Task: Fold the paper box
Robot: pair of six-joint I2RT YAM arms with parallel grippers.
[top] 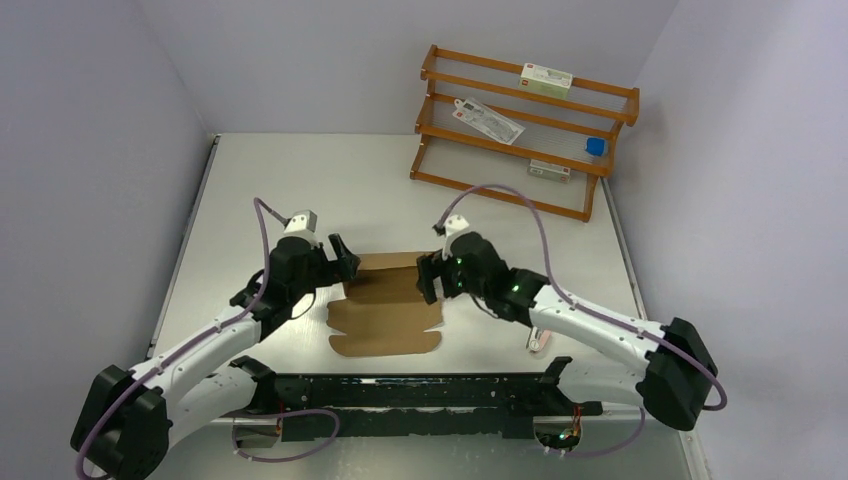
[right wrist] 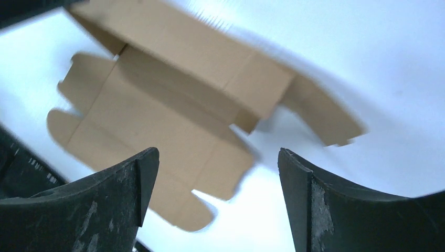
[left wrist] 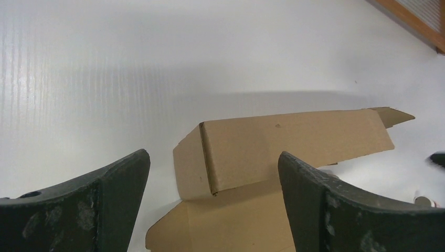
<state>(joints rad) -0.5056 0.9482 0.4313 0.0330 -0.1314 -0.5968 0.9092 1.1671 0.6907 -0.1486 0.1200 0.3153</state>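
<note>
Sitting mid-table [top: 300,180], the paper box [top: 385,312] is bracketed at both ends, likely so its raised back panel [left wrist: 294,144] can be pressed over | left gripper [top: 345,260]: spread wide, nothing gripped | right gripper [top: 428,277]: seems wide open and empty too, view's blurry tho

From the top view, the far corners of the partly folded brown cardboard paper box [top: 385,318] sit under the black left gripper [top: 345,262] and right gripper [top: 428,276], so I can't see those edges. The left wrist picture cuts its near panel off at the bottom. The right wrist picture is smeared. The labels on the small white packets [top: 545,80] in the orange wooden rack [top: 500,194] are too small for me to read.
</note>
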